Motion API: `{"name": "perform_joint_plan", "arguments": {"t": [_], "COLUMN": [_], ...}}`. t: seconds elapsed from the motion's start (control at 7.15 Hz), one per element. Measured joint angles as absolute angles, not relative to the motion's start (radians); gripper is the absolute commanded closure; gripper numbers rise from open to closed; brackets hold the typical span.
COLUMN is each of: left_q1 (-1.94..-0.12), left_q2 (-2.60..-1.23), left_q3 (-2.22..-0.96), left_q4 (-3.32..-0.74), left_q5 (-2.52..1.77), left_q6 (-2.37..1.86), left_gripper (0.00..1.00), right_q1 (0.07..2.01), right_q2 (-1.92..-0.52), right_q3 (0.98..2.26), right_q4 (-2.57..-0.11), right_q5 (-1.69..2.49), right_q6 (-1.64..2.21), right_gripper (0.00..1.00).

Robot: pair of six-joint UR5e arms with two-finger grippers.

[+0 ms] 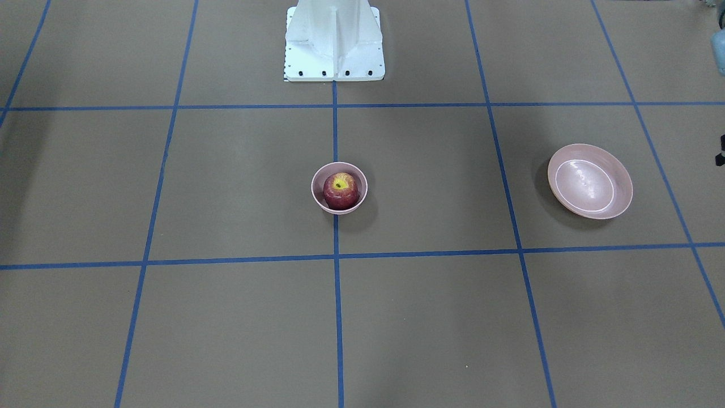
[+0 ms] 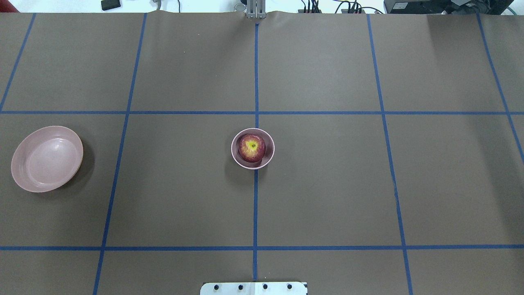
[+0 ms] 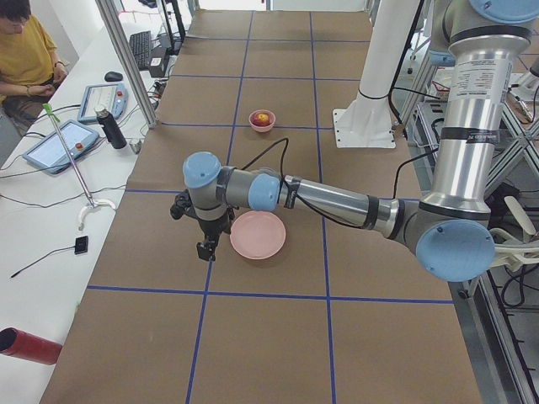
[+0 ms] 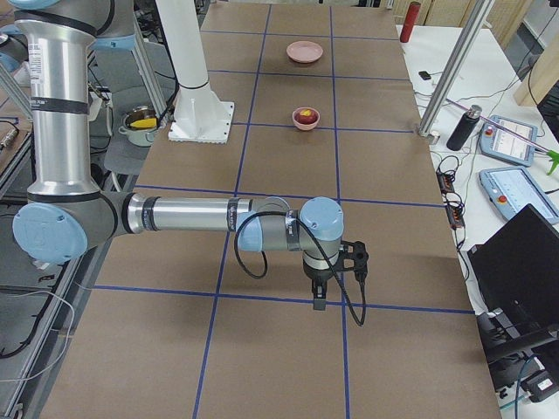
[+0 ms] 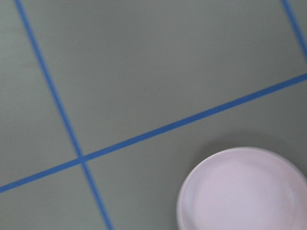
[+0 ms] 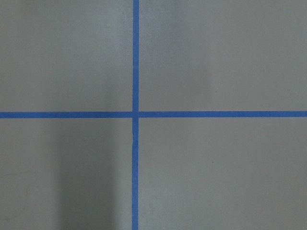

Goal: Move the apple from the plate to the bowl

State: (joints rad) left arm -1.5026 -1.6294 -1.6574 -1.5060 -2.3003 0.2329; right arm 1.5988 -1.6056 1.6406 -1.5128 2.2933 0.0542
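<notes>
The dark red apple [image 1: 341, 190] sits inside the small deep pink bowl [image 1: 359, 204] at the table's centre, stem hollow up; it also shows in the overhead view [image 2: 252, 147]. The wide pink plate [image 2: 47, 159] lies empty on the robot's left side and shows in the left wrist view [image 5: 244, 191]. My left gripper [image 3: 205, 248] hangs just beside the plate [image 3: 257, 235], on its outer side. My right gripper [image 4: 320, 301] hangs over bare table far from the bowl [image 4: 306, 118]. Both show only in the side views, so I cannot tell whether they are open or shut.
The white robot base [image 1: 334, 39] stands at the robot's edge of the table, in line with the bowl. Blue tape lines [image 2: 256, 205] grid the brown table. A person, tablets and a bottle [image 3: 109, 128] are on a side bench beyond the table's far edge.
</notes>
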Motion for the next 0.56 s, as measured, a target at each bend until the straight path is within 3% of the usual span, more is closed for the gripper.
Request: {"name": "perform_joint_plan", "arguments": {"t": [0.56], "left_q1": [-1.608], "left_q2": [-1.564], "left_q3": [-1.599], "left_q4": [-1.582], "left_q5": [-2.261], "left_q6": [0.267], "left_gripper": [0.02], "right_q1": [1.597], "right_q2": [-1.605], "right_q3": [1.638], "right_q4": [-1.507], "right_q5": [2.293], "right_q6": [0.066], "right_gripper": [0.0]}}
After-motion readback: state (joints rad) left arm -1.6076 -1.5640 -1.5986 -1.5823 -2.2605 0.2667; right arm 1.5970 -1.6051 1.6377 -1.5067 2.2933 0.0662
